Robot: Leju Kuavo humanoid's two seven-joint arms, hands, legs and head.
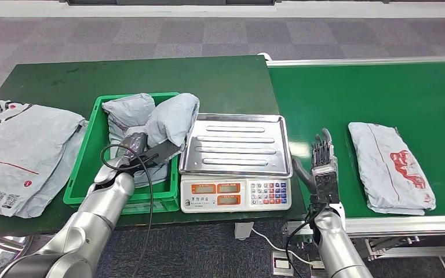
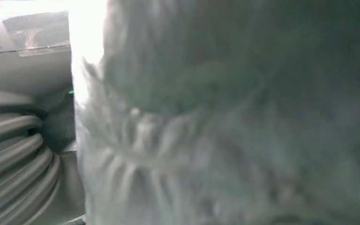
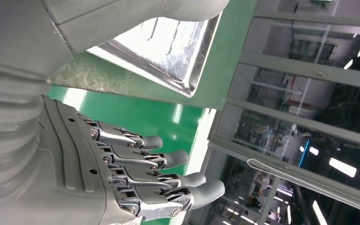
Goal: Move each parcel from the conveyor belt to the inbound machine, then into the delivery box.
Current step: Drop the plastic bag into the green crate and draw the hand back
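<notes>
The left hand [image 1: 141, 152] grips a crumpled grey plastic mailer parcel [image 1: 172, 119] at its lower end and holds it over the right-hand wall of the green plastic delivery crate [image 1: 83, 162], just left of the steel-topped weighing scale [image 1: 236, 145] that seems to serve as the inbound machine. In the left wrist view the grey parcel film [image 2: 234, 122] presses right up to the lens, so how far the fingers wrap it cannot be told. Another grey parcel [image 1: 126, 111] already lies in the crate's far end. The right hand [image 1: 323, 165] stands to the right of the scale with fingers straight and apart, holding nothing; beyond it a flat grey parcel with red print [image 1: 391, 168] waits on the green conveyor belt [image 1: 382, 92]. The risk I see: the held parcel overhangs the crate wall, so letting go here could leave it draped on the rim or sliding onto the scale tray instead of dropping inside.
</notes>
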